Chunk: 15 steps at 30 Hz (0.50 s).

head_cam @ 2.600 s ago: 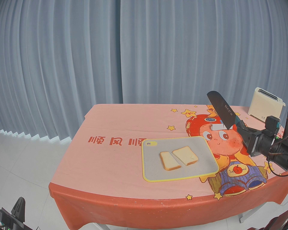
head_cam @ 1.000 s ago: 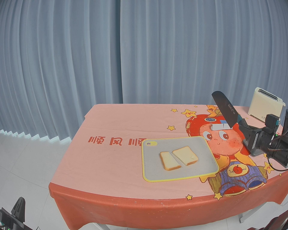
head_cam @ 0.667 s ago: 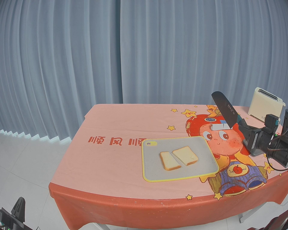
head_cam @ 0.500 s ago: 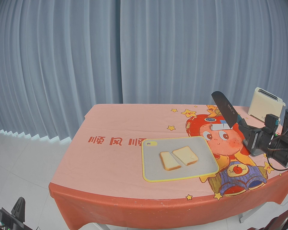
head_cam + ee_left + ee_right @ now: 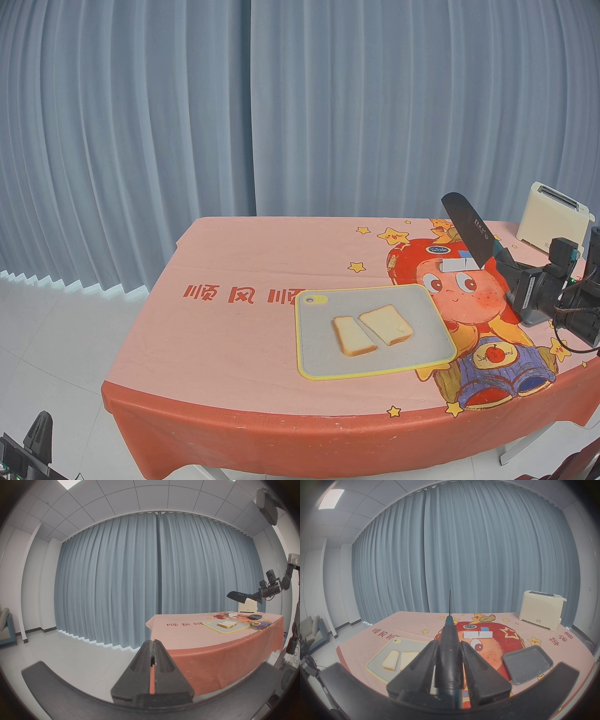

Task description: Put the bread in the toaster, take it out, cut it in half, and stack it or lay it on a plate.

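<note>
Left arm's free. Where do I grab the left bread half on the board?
Probably from above, pinching its two short ends: the left half lies flat on the board, and the right half crowds one long side.

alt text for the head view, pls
The right gripper holds a black knife up over the table, blade tilted up. Two bread halves lie side by side on a grey cutting board; a toaster stands at the far right.

The right gripper (image 5: 449, 650), held up, clamps the handle of the knife (image 5: 467, 228), and the left gripper (image 5: 152, 667) hangs low with fingers pressed together.
</note>
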### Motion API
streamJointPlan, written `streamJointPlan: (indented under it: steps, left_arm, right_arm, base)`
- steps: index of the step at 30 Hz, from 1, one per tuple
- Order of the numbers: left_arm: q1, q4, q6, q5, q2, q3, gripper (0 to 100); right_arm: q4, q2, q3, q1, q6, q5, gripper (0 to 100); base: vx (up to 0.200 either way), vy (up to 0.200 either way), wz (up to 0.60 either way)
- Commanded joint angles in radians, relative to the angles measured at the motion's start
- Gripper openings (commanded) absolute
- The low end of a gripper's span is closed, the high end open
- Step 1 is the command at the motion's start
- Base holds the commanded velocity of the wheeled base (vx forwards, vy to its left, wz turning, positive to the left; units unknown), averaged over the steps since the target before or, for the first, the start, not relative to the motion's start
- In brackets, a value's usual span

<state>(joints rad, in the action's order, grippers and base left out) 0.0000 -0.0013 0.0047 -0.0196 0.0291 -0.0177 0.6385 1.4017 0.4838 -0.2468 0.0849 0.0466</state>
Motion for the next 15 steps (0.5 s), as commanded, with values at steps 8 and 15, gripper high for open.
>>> streamJointPlan:
  steps: [8,15]
  left_arm:
    - [0.0,0.0,0.0,0.0,0.002,0.018,0]
    - [0.0,0.0,0.0,0.0,0.002,0.018,0]
  right_arm:
    - [0.0,0.077,0.018,0.057,-0.001,-0.002,0]
    - [0.059,0.16,0.033,0.103,-0.001,-0.002,0]
  base:
    - [0.0,0.0,0.0]
    - [0.0,0.0,0.0]
